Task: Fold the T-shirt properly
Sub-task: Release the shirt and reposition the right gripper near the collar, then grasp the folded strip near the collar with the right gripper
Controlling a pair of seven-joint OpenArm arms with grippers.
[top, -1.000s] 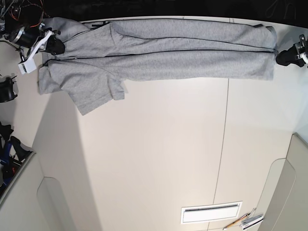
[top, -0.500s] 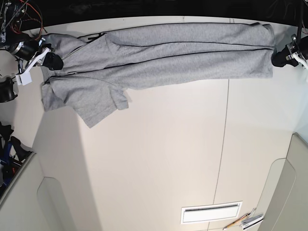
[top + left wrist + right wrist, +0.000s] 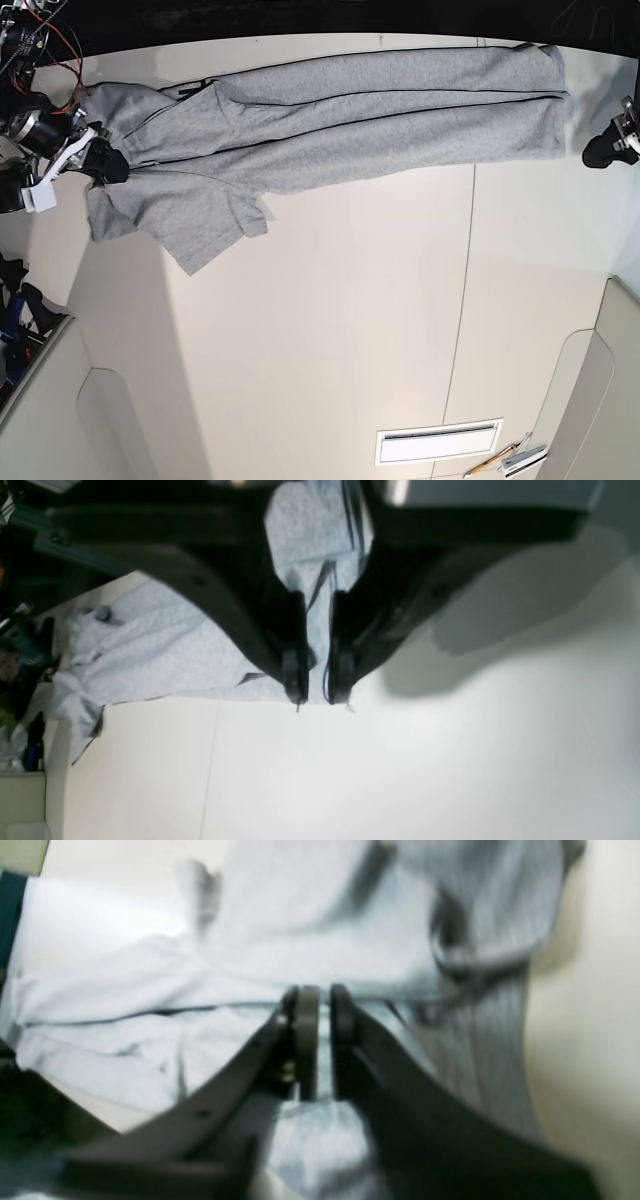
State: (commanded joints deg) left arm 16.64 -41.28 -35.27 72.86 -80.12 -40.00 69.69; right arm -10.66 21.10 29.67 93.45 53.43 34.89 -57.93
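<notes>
The light grey T-shirt (image 3: 350, 120) lies stretched in a long folded band along the table's far edge, plain side up, with one sleeve (image 3: 190, 215) spread toward the front. My right gripper (image 3: 105, 162) is nearly shut just above the collar end; in the right wrist view blurred grey cloth (image 3: 350, 940) shows beyond the gap between the pads. My left gripper (image 3: 592, 153) is at the hem's front corner. In the left wrist view its fingers (image 3: 295, 675) stand nearly together with grey fabric (image 3: 175, 655) in the narrow gap.
A white slotted panel (image 3: 438, 442) and some pens (image 3: 510, 462) lie at the front right. Cables and electronics (image 3: 30, 30) crowd the far left corner. A dark clamp (image 3: 14, 188) sits at the left edge. A seam (image 3: 468, 300) runs across the tabletop.
The right gripper has pulled the collar end left and toward the front, so the band now slants. The left gripper has moved toward the front, from mid-hem to the hem's corner.
</notes>
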